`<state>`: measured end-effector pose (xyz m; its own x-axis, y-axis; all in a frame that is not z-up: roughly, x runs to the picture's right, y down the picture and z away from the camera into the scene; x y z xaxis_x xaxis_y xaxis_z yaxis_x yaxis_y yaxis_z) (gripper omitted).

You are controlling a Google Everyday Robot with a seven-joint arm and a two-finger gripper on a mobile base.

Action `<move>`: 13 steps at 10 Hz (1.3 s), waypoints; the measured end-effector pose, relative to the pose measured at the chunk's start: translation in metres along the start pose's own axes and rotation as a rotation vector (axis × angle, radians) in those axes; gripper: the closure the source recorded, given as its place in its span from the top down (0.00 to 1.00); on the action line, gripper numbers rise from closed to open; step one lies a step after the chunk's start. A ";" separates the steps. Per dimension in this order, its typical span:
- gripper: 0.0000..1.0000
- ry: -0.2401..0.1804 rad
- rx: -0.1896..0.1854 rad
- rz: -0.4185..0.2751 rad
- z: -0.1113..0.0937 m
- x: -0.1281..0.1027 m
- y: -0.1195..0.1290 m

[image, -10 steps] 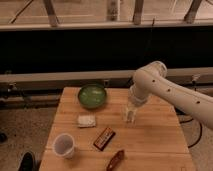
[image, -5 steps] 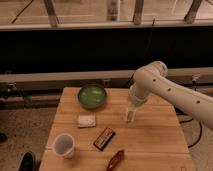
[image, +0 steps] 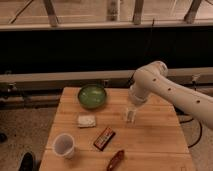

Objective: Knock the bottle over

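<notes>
- Your gripper [image: 132, 106] hangs at the end of the white arm [image: 170, 90], which reaches in from the right edge of the wooden table [image: 155, 137]; it sits low over the right half of the table, directly above the bottle.
- You cannot tell from this view whether the gripper is clenched, released or grasping anything, because its lower end merges with the bottle top.
- The bottle [image: 130, 115] stands upright on the table, right of centre and nearer the far edge than the near one. It is small, slim and translucent whitish, with a pale band around its body; its cap end is right at the gripper.
- You have one bottle on the table.
- One green bowl [image: 92, 96] sits near the far edge, left of centre, well apart from the bottle.
- One small pale flat packet [image: 86, 120] lies left of centre, just in front of the bowl.
- One dark rectangular snack bar [image: 104, 137] lies at an angle near the middle of the table, toward the near edge.
- One brown elongated item [image: 115, 160] lies at the near edge, around the middle.
- One wider translucent white cup [image: 64, 145] stands upright near the near-left corner.
</notes>
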<state>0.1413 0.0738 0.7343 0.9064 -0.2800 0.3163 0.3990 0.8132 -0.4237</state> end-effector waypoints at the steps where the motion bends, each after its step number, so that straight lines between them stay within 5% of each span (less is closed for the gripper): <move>1: 0.01 0.015 -0.008 0.012 0.001 0.011 0.000; 8: 0.01 0.058 -0.008 0.075 0.015 0.067 -0.020; 13: 0.01 -0.007 -0.029 0.064 0.024 0.046 -0.031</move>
<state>0.1668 0.0479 0.7824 0.9291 -0.2243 0.2941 0.3445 0.8141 -0.4676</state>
